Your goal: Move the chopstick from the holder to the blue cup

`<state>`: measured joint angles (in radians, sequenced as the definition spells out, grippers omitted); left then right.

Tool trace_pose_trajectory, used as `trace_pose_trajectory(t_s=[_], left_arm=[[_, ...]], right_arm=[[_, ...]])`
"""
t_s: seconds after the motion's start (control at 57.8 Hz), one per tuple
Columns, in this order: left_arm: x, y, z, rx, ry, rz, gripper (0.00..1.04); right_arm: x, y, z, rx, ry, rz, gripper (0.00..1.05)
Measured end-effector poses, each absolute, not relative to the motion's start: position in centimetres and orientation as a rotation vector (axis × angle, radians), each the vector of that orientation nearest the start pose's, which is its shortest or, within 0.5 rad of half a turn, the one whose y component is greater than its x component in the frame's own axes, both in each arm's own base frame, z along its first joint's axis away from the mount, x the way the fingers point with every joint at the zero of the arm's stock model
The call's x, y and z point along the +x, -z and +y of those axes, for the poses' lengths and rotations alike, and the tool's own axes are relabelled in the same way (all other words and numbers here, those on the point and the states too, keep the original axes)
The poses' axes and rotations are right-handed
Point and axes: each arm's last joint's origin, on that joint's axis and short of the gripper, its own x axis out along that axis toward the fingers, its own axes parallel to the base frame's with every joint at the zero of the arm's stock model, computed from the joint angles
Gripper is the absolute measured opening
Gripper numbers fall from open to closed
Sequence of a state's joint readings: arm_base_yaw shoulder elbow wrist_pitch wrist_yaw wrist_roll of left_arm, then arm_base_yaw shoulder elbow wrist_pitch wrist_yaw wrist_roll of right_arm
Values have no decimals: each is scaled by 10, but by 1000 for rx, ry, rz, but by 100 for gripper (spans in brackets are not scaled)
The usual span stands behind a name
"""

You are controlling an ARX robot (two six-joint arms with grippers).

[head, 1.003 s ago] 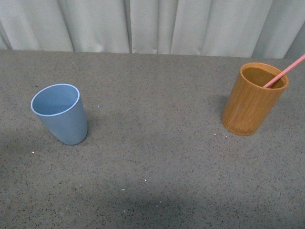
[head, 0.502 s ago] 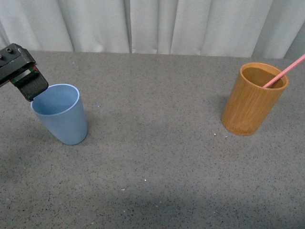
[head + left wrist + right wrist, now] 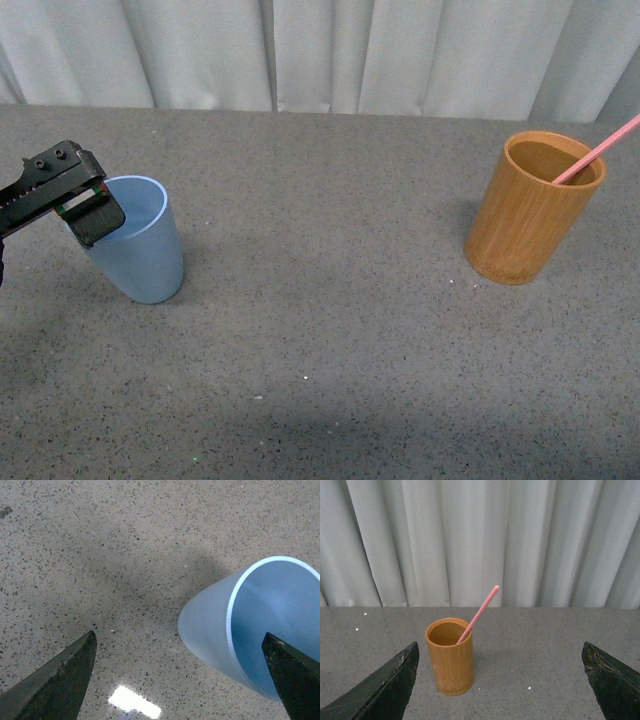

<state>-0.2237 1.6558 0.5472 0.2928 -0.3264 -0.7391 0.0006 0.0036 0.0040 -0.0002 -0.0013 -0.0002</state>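
The blue cup (image 3: 140,250) stands at the left of the table. My left gripper (image 3: 92,216) is open at the cup's left rim. In the left wrist view the cup (image 3: 210,625) has its wall between the open jaws of the left gripper (image 3: 178,637), with one finger over the cup's inside. The orange-brown holder (image 3: 528,210) stands at the right with the pink-red chopstick (image 3: 598,150) leaning out of it to the right. In the right wrist view the holder (image 3: 451,657) and chopstick (image 3: 481,611) stand well ahead of my open, empty right gripper (image 3: 500,647). The right gripper is out of the front view.
The grey speckled table (image 3: 320,330) runs back to a pale curtain (image 3: 320,50). A wide stretch of table lies between the two cups.
My left gripper has come into the front view from the left and moved right and down to the blue cup's rim. The cups and chopstick have not moved.
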Motion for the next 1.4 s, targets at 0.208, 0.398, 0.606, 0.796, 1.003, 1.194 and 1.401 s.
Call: trace_pose_trajectory(t_s=[0.208,0.398,0.606,0.796,1.003,1.194,1.401], left_arm=[[269,-101,-52,-481,-375,717,98],[270,-98,-53,-480,-374,721,97],[272,-94,-56,-504,-366,731,59],[273,-95,-58,-536,-346,722,32],[273,-100,-63,-579,-292,699,4],[273,-115,-63,-589,-233,654,4],[282,-130,-64,-553,-162,636,4]], right_arm=[[98,-165,0,0,-2,0,95],[98,-165,0,0,-2,0,95],[98,-165,0,0,-2,0,95],[98,-165,0,0,-2,0,95],[98,-165,0,0,-2,0,95],[98,-165,0,0,-2,0,95],[98,-165,0,0,-2,0,95]])
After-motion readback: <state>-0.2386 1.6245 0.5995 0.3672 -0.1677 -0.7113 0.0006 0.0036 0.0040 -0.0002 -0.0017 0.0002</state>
